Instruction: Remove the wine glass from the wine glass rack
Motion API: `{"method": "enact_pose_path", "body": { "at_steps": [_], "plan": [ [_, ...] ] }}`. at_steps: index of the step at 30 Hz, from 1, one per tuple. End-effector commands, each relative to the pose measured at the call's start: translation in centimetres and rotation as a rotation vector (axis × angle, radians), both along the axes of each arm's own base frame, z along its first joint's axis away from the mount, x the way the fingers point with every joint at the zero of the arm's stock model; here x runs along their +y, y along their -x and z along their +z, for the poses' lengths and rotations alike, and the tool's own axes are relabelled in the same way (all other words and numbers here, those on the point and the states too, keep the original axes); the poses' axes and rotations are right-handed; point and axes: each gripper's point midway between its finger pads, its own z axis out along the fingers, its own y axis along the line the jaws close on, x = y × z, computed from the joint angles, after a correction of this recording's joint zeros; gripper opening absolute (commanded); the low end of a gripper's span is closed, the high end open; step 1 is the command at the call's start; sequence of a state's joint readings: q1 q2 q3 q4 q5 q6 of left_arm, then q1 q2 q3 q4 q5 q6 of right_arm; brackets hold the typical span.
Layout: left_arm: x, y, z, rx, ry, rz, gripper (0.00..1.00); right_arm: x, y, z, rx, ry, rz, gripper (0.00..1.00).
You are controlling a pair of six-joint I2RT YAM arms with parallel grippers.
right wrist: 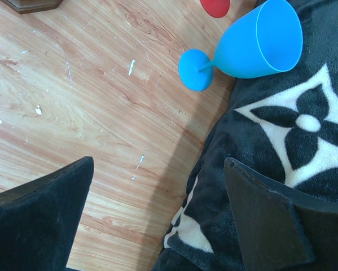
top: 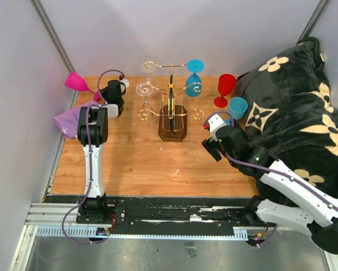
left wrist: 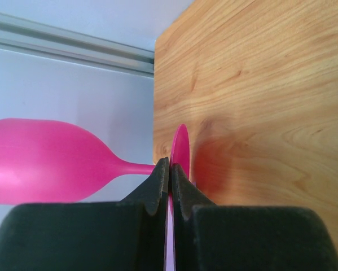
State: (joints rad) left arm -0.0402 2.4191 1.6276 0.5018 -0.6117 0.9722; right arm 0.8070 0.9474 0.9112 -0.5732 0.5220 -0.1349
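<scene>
The gold wire wine glass rack [top: 172,113] stands on its dark wooden base at the middle back of the table. A clear wine glass [top: 145,89] hangs on its left side and a blue wine glass [top: 194,79] on its right. My left gripper [top: 101,97] is shut on the foot [left wrist: 180,149] of a pink wine glass [top: 78,83]. It holds the glass sideways at the table's far left, with the bowl [left wrist: 44,161] past the table edge. My right gripper [top: 213,129] is open and empty, right of the rack, over the blanket's edge [right wrist: 157,169].
A red glass [top: 225,89] stands right of the rack. A light blue glass [right wrist: 253,42] stands upright against a black flowered blanket [top: 293,113] that fills the right side. A pink cloth [top: 73,119] lies at the left edge. A grey wall [left wrist: 73,84] is close on the left.
</scene>
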Motion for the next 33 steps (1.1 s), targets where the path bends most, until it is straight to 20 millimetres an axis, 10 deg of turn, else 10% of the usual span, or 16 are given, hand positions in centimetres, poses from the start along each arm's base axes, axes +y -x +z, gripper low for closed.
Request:
{"method": "enact_pose_path", "body": {
  "at_steps": [1,18,27,33],
  "plan": [
    [0.3,-1.2,0.3,-0.041,-0.017,0.000,0.04,0.5,-0.1,0.5,-0.015,-0.010,0.018,0.98],
    [0.1,-0.2,-3.4,0.095,-0.185,-0.083,0.22,0.7,0.1,0.0,-0.007,-0.014,0.039,0.98],
    [0.0,0.3,-3.0,0.068,-0.202,-0.077,0.74,0.8,0.2,-0.1,-0.003,-0.016,0.046,0.98],
    [-1.3,0.9,-3.1,0.076,-0.208,-0.099,0.80,0.7,0.4,-0.1,-0.007,-0.026,0.047,0.98]
  ]
}}
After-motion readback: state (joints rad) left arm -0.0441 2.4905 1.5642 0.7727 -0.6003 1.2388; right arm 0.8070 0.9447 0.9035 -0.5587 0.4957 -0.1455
